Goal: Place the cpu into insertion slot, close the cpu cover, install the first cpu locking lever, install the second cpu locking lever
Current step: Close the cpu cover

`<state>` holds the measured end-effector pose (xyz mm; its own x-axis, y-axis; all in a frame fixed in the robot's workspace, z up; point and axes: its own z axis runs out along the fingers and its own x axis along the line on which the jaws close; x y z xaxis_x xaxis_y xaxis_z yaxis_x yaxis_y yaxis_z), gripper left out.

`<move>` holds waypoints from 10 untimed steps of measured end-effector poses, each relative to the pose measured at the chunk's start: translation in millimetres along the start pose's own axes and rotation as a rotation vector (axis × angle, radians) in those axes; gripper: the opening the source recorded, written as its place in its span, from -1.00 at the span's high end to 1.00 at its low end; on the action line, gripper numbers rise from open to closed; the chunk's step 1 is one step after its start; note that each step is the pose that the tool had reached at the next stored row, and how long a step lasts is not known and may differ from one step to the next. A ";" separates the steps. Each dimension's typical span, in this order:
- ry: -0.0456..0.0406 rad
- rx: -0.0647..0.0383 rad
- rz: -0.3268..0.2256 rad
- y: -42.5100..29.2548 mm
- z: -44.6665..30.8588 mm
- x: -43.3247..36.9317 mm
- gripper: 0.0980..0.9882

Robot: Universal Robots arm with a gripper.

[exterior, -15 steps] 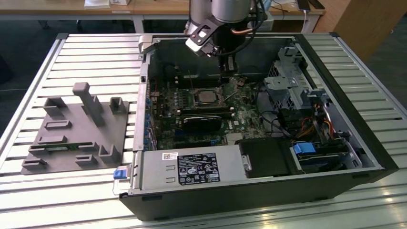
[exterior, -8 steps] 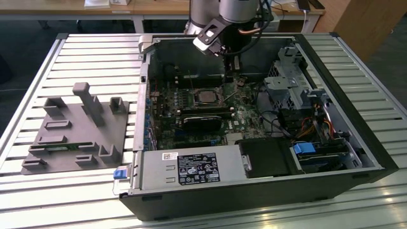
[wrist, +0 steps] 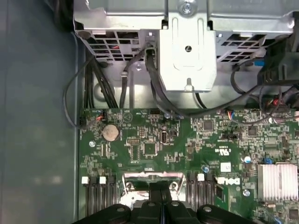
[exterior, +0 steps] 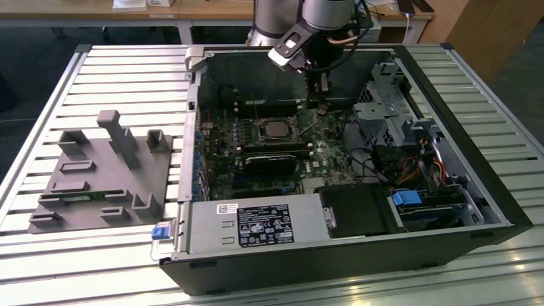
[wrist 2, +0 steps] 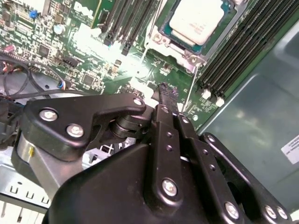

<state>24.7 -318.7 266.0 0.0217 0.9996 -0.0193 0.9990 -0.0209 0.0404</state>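
Small flat square cpu with a dull silver-grey metal top (wrist 2: 196,18) sits in the square metal-rimmed insertion slot (exterior: 261,122). The slot is mid green circuit board (wrist: 187,140), inside the open black computer case (exterior: 340,268). Thin silvery cpu cover frame (wrist 2: 187,57) lies down around the chip. Black robot gripper (wrist 2: 164,93) hovers just beside the slot, farther back and toward the exterior view's right. Its fingers are pressed together, nothing between. Thin wire lever (wrist 2: 190,88) runs near the fingertips.
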 end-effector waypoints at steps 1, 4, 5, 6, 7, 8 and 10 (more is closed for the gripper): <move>0.0001 0.001 0.000 1.1 0.4 0.4 0.98; -0.0003 0.001 0.000 3.9 1.0 0.5 0.98; -0.0002 0.001 0.000 4.5 1.1 0.6 0.98; -0.0001 0.001 0.000 5.1 1.2 0.6 0.98; 0.0000 0.001 0.000 5.5 1.3 0.7 0.98; 0.0000 0.001 0.000 5.7 1.3 0.7 0.98; 0.0000 0.001 0.000 6.1 1.3 0.7 0.98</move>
<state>30.9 -318.2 264.9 0.0218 0.9996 -0.0193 0.9990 -0.0210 0.0390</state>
